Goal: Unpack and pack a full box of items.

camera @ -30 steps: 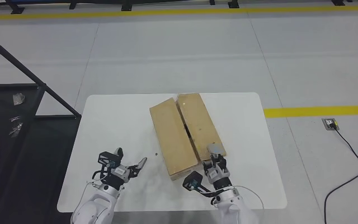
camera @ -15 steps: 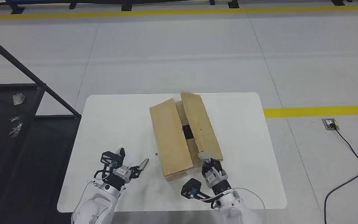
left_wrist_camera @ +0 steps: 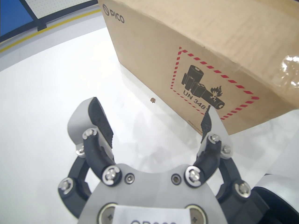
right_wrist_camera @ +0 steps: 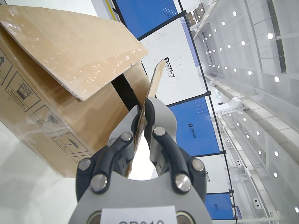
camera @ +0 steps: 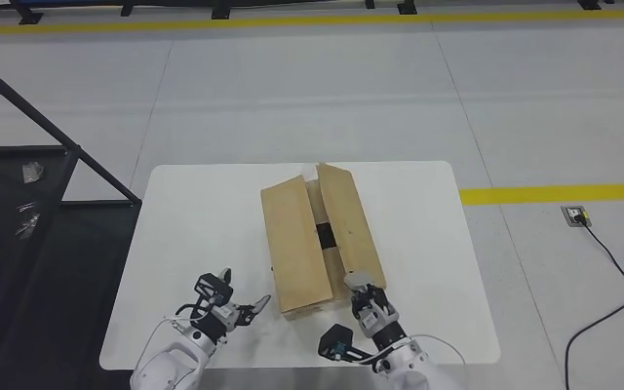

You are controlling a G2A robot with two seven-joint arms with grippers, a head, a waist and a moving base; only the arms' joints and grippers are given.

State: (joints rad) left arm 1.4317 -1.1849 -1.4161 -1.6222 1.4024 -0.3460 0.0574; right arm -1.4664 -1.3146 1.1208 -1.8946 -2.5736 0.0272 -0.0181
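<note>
The box [camera: 292, 244] sits central on the table [camera: 195, 214]. The right gripper [right_wrist_camera: 143, 113] is clenched on the near end of its half-raised right flap [camera: 349, 234], at the box's 5 o'clock, while the left gripper [left_wrist_camera: 151, 108] hangs spread and empty by the 7 o'clock corner. To open it well, I judge the flap should swing out toward 3 o'clock around its fold, not straight up, lest the box drag.
</note>
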